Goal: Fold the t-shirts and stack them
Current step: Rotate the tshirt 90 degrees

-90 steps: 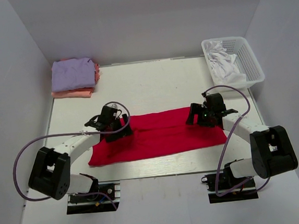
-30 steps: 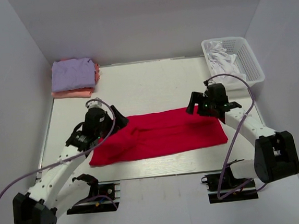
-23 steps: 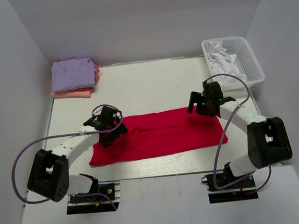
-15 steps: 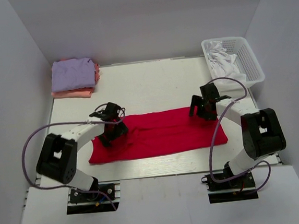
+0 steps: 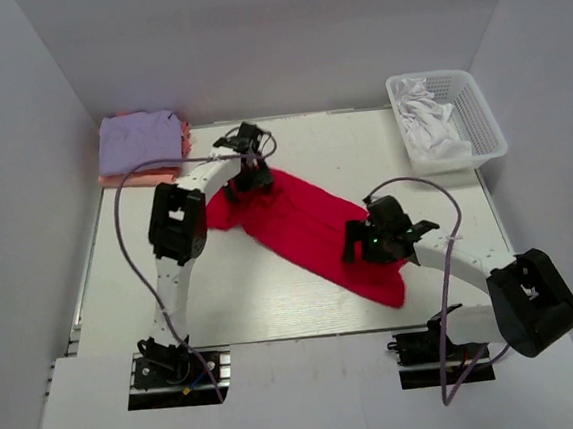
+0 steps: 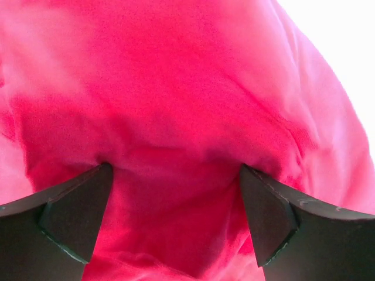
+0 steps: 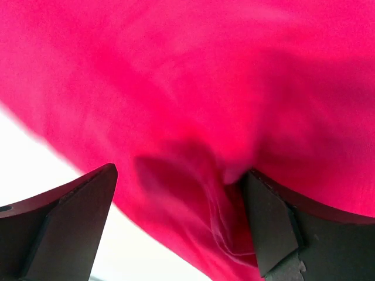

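We are looking down on the red t-shirt, which is lying folded into a long band and slanting across the table, from the far left of the middle down toward the near right. The left gripper is sitting on the far end of that band, its arm reaching well out from its base. In the left wrist view its jaws are standing wide apart, released, with red cloth filling the whole gap between them and puckering at each tip. The right gripper is resting on the band nearer its low right end. In the right wrist view we are seeing the same thing: jaws spread and unclenched, pressing on creased red fabric, with a strip of white table showing at the lower left.

In the far left corner the lavender t-shirt is lying folded on top of the salmon-pink t-shirt, well apart from the red one. In the far right corner the basket is holding white cloth
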Tool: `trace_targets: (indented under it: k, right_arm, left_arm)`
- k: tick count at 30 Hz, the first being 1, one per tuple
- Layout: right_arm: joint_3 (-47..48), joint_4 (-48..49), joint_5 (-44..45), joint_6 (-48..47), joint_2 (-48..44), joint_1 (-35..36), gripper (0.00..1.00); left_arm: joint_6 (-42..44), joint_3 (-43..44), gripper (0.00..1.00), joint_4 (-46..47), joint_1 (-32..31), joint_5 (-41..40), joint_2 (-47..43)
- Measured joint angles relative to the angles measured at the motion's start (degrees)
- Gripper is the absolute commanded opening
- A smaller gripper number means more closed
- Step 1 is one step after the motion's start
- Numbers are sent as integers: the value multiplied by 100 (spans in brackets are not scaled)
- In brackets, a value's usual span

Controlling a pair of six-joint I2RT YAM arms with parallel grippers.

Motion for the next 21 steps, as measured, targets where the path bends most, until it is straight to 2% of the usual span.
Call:
trace_targets:
  k: [4, 6, 13, 16, 21]
  right_arm:
    - [-55, 232, -610, 37, 20, 1099, 90]
    - [-37, 389, -837, 20, 109, 1652, 90]
    - [647, 605, -1545, -369, 1034, 3335, 90]
    - [866, 697, -1725, -555, 1279, 3687, 90]
    - [994, 640, -1681, -704, 1292, 3866, 90]
  left_arm:
    - [579, 2632, 100, 492, 0, 219, 1602]
    - [772, 3362, 100, 1110, 2, 398, 2144]
    - [831, 3449, 100, 3053, 52, 1628, 2605]
    - [774, 3541, 100, 3626, 50, 1974, 2798]
    - [734, 3499, 100, 3864, 46, 2011, 2850]
